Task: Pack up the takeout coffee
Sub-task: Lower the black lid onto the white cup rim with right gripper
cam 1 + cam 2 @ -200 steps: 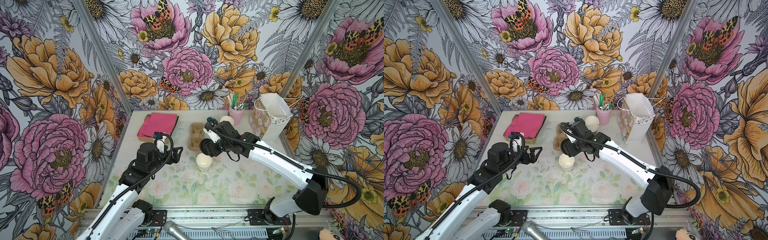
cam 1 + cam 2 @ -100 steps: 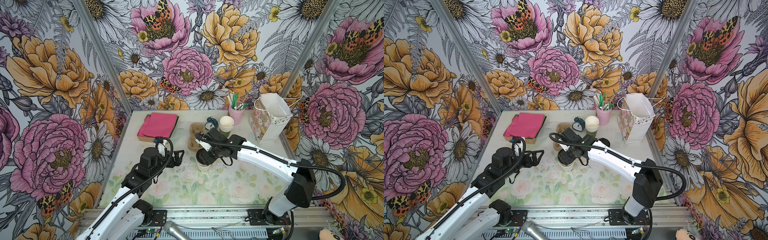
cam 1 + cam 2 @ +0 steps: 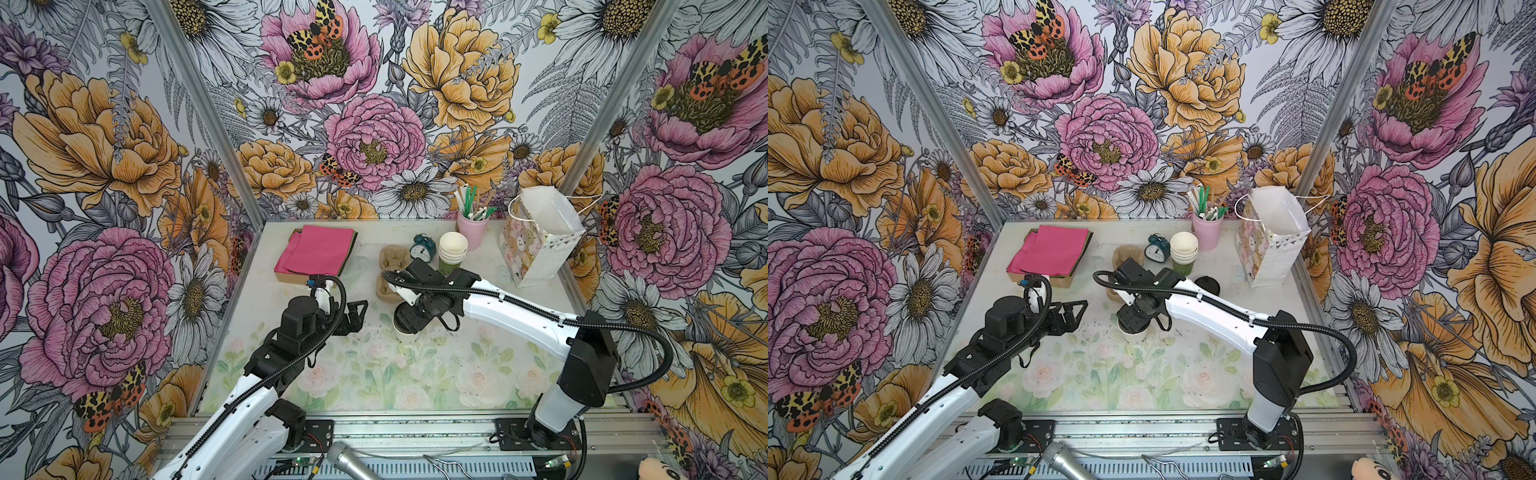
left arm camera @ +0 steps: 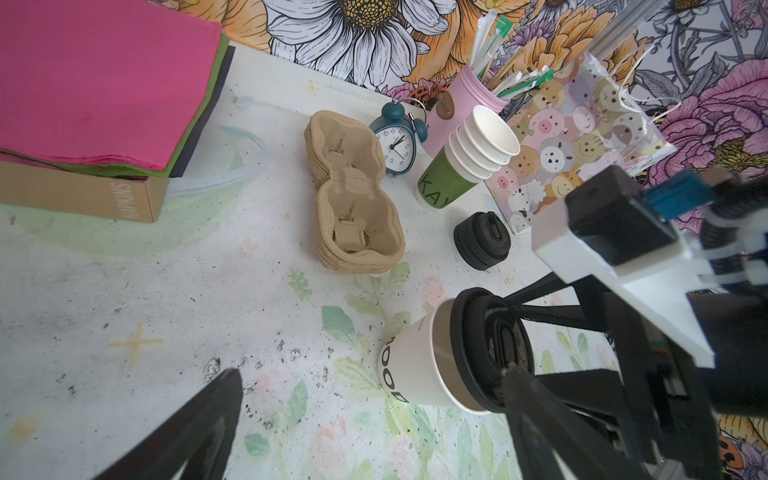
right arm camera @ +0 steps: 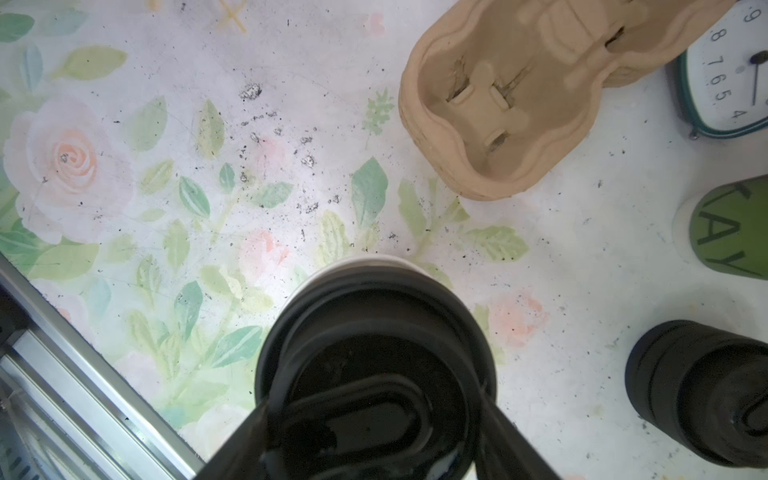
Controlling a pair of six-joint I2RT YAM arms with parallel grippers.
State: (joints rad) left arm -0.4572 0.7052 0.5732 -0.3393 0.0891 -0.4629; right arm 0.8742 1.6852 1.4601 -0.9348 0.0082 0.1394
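Observation:
The takeout coffee (image 3: 409, 336) (image 3: 1134, 335) is a white paper cup that stands upright in the middle of the table. A black lid (image 4: 490, 353) (image 5: 374, 353) sits on its rim. My right gripper (image 3: 409, 321) (image 3: 1133, 319) (image 5: 374, 432) reaches down from above, its two fingers pressed against opposite sides of the lid. My left gripper (image 3: 357, 313) (image 3: 1077, 312) (image 4: 372, 380) stands wide open just left of the cup, pointing at it and not touching it. The cup's side (image 4: 415, 374) shows dark lettering.
A patterned gift bag (image 3: 540, 245) stands open at the back right. Behind the cup are a brown cup carrier (image 3: 390, 266), an alarm clock (image 3: 423, 246), a stack of nested cups (image 3: 453, 251), a pink straw holder (image 3: 471, 224) and a pile of black lids (image 3: 1207, 284). Pink napkins (image 3: 320, 249) lie at the back left.
My right gripper has come forward and down with the black lid onto the open white cup. The left gripper has barely moved.

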